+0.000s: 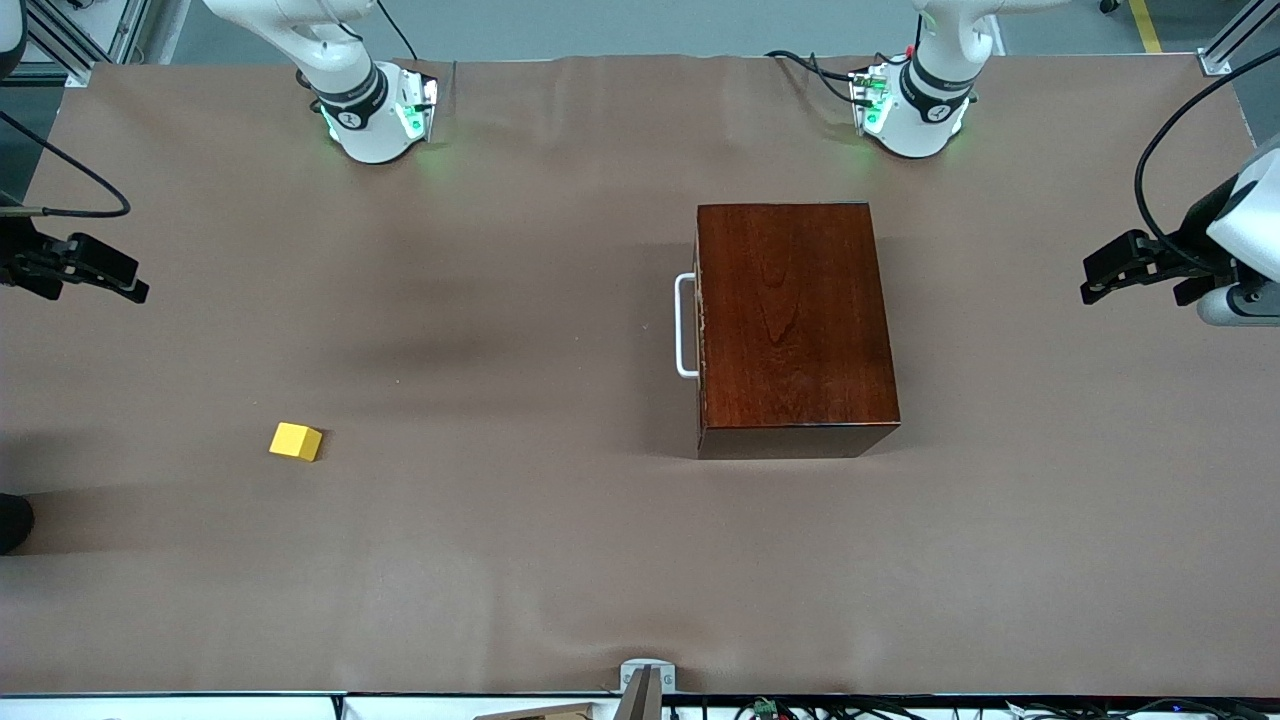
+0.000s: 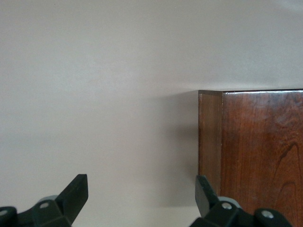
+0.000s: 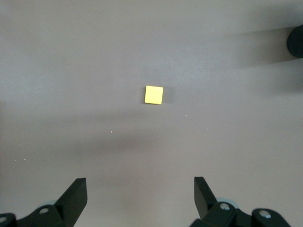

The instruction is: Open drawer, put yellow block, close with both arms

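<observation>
The dark mahogany box stands on the table near the left arm's end. Its drawer is shut, and the white U-shaped handle faces the right arm's end. The box's corner shows in the left wrist view. The yellow block lies on the table toward the right arm's end, nearer to the front camera than the box; it also shows in the right wrist view. My left gripper hovers open and empty at the table's left-arm end. My right gripper hovers open and empty at the right-arm end.
A brown mat covers the whole table. A small metal bracket sits at the table edge nearest the front camera. A dark round object shows at the right arm's end of the table.
</observation>
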You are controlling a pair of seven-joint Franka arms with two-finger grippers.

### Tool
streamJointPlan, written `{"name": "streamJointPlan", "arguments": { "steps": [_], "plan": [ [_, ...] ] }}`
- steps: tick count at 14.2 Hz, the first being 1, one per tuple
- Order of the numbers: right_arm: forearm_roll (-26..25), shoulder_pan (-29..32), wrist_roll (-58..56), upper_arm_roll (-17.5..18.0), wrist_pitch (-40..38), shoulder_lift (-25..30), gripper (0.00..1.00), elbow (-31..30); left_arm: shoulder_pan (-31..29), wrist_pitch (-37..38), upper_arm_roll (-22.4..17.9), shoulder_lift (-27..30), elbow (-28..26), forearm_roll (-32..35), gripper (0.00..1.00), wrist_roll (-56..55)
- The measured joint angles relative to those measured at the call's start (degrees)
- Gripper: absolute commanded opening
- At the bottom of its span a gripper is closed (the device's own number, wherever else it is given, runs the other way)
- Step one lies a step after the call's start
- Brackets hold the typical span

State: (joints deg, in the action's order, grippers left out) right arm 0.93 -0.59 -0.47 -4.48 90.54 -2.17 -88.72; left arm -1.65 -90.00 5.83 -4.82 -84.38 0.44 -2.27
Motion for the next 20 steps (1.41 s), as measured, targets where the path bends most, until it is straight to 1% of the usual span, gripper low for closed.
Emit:
{"name": "streamJointPlan", "arguments": {
  "steps": [15, 20],
  "plan": [
    [0.0, 0.0, -0.1, 0.1, 0.6, -2.1, 1.0, 0.0, 0.0, -0.4, 0.0, 0.0, 0.0, 0.0, 1.0, 0.0],
    [0.0, -0.1, -0.1, 0.4, 0.6, -3.0, 1.0, 0.0, 0.0, -1.0, -0.1, -0.8, -0.1, 0.0, 1.0, 0.0]
  ]
}}
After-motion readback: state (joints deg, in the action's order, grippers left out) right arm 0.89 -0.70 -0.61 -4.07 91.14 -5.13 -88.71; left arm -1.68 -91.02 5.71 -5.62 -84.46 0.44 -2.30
